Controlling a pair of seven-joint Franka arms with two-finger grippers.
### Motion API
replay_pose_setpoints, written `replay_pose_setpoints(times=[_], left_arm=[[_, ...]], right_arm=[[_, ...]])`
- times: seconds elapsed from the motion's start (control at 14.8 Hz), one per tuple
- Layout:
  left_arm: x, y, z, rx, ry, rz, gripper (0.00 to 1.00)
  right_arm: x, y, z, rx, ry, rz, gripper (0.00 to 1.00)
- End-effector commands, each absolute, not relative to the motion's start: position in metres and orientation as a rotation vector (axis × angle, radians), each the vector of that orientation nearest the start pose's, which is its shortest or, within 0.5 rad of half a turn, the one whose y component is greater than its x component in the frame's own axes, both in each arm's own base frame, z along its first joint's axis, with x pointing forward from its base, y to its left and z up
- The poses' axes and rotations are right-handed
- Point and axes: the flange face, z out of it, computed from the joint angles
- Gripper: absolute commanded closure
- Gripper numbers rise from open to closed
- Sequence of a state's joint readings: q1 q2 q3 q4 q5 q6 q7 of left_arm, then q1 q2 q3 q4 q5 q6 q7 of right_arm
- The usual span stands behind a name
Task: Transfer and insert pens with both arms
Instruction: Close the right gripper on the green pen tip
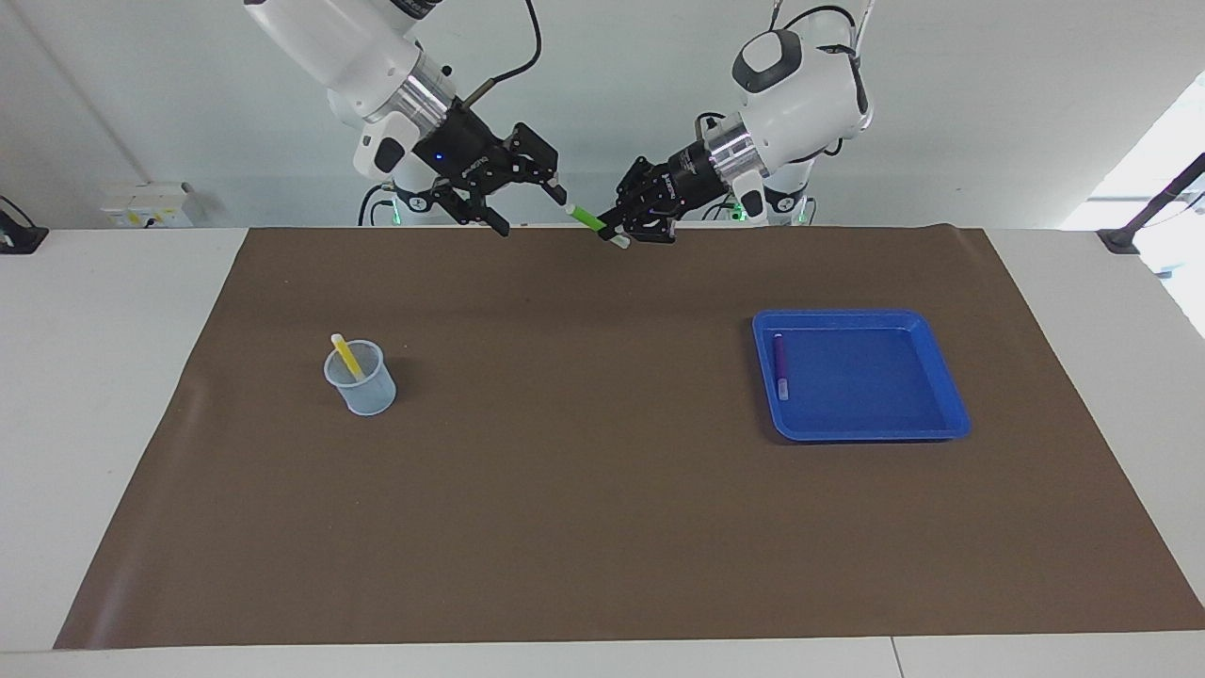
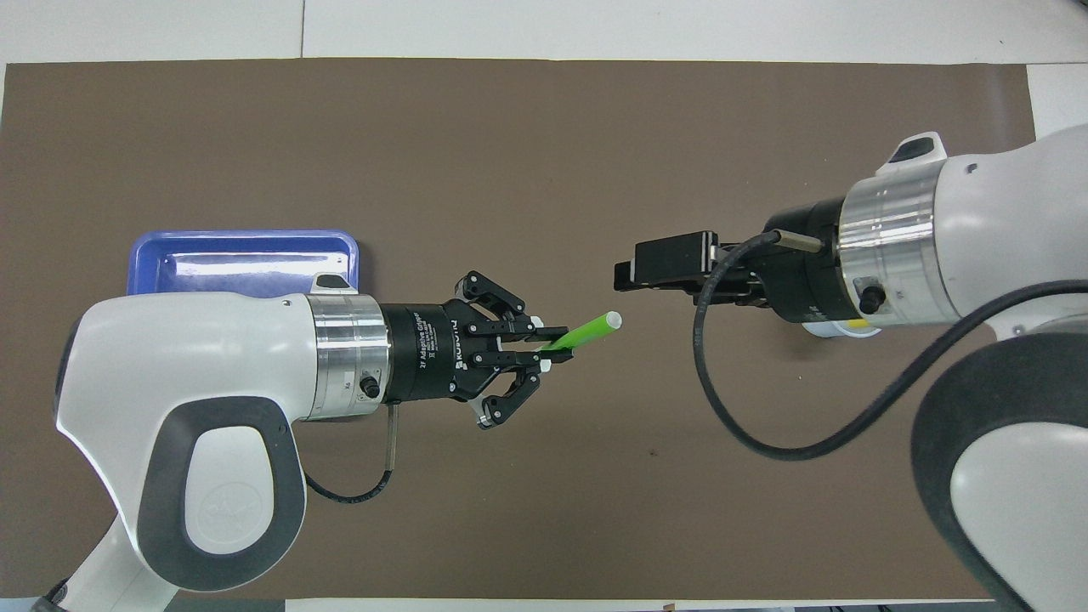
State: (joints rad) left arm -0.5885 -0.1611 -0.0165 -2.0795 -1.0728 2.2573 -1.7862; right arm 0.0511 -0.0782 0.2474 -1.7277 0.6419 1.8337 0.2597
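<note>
My left gripper (image 1: 617, 231) is shut on the green pen (image 1: 588, 218) and holds it in the air over the middle of the mat. The pen's pale end points toward my right gripper (image 1: 532, 209), which is open and close to that end, not closed on it. In the overhead view the left gripper (image 2: 552, 344) holds the green pen (image 2: 586, 331), and a small gap shows between it and the right gripper (image 2: 625, 276). The yellow pen (image 1: 346, 356) stands in a clear cup (image 1: 362, 381). The purple pen (image 1: 779, 363) lies in the blue tray (image 1: 861, 375).
A brown mat (image 1: 584, 452) covers the table. The cup stands toward the right arm's end and the tray toward the left arm's end. In the overhead view the left arm covers part of the tray (image 2: 246, 255) and the right arm hides most of the cup (image 2: 829, 330).
</note>
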Motion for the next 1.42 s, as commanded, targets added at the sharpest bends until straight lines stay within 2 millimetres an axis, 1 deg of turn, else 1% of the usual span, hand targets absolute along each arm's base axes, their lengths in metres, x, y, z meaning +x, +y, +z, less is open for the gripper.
replay_pose_setpoints(times=[0.0,0.27,0.41,0.47,0.54,0.81,1.01,1.22,1.28,1.35], left_arm=[[0.423,-0.325,0.547,1.462,1.821,-0.960,1.00],[0.424,-0.324,0.547,1.452,1.822,-0.968,1.00],[0.423,-0.325,0.548,1.451,1.820,-0.968,1.00],[0.424,-0.324,0.548,1.445,1.822,-0.973,1.00],[0.424,-0.324,0.548,1.445,1.822,-0.973,1.00],[0.424,-0.324,0.548,1.443,1.822,-0.974,1.00],[0.424,-0.324,0.548,1.442,1.822,-0.973,1.00],[0.424,-0.324,0.548,1.442,1.822,-0.973,1.00],[0.424,-0.324,0.548,1.442,1.822,-0.973,1.00],[0.424,-0.324,0.548,1.442,1.822,-0.973,1.00]], right_arm=[[0.506,0.234,0.624,-2.490,0.097,0.017,0.00],[0.501,0.249,0.613,-2.494,0.093,-0.004,0.00],[0.499,0.249,0.609,-2.499,0.094,0.003,0.00],[0.497,0.249,0.603,-2.510,0.096,0.012,0.00],[0.494,0.249,0.601,-2.516,0.094,0.018,0.00],[0.488,0.254,0.600,-2.525,0.074,0.054,0.01],[0.489,0.254,0.603,-2.524,0.069,0.048,0.01],[0.491,0.255,0.603,-2.522,0.066,0.026,0.07],[0.492,0.255,0.602,-2.522,0.068,0.024,0.13],[0.493,0.254,0.602,-2.522,0.071,0.024,0.22]])
